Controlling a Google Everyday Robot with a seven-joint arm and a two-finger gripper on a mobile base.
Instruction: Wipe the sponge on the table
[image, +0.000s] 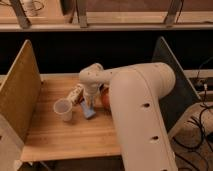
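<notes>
As sponge (89, 112) sits on table (60, 142) just right of clear cup (63, 109), gripper (90, 103) is pinched shut on its top edge; wipe stroke prob in hand. Next: drag w/ downforce, clear of cup & striped block (76, 94) behind.

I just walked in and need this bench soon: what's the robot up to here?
The robot's one arm reaches down over the wooden table. Its gripper is shut on a small blue sponge, held down on the tabletop just right of a clear cup. It appears to be wiping the table with it.
</notes>
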